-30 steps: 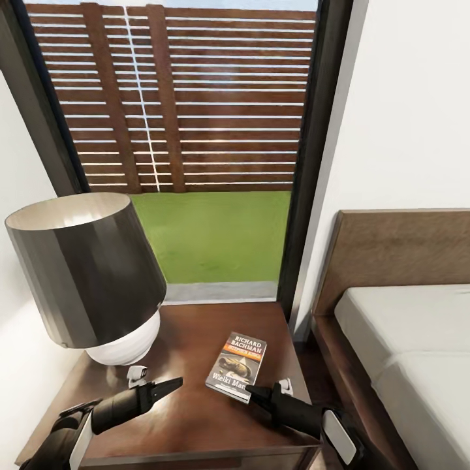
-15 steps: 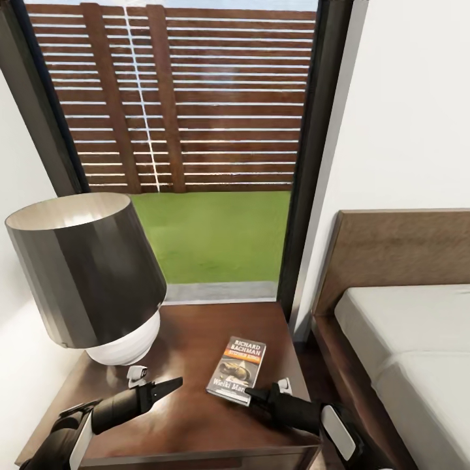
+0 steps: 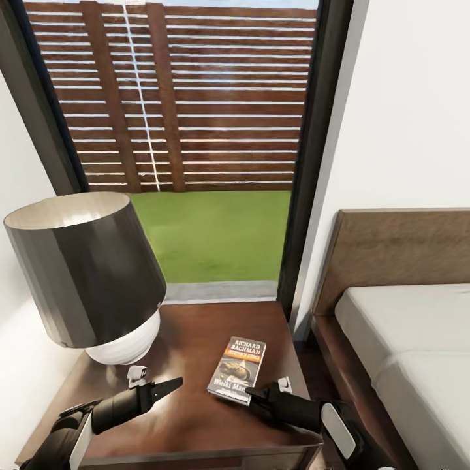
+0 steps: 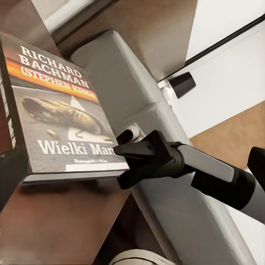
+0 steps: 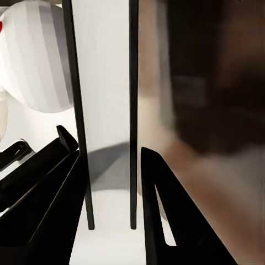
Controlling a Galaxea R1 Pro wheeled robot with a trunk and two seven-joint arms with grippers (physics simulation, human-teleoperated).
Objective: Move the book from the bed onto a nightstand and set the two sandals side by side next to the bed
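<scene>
Book [image 3: 237,370]: one thin glossy paperback, dark cover, white lettering, orange band, held just above the glossy reddish-brown wood nightstand [image 3: 189,424], near its front right. Left to right: one lamp [image 3: 88,274] with dark tapered shade and white ribbed round base; left gripper [image 3: 160,386], black, jaws wide open and empty; book; right gripper [image 3: 253,393] with the book's near edge clamped between its fingers [image 5: 165,210]. One bed [image 3: 405,352] beyond, brown wood headboard, plain grey mattress.
</scene>
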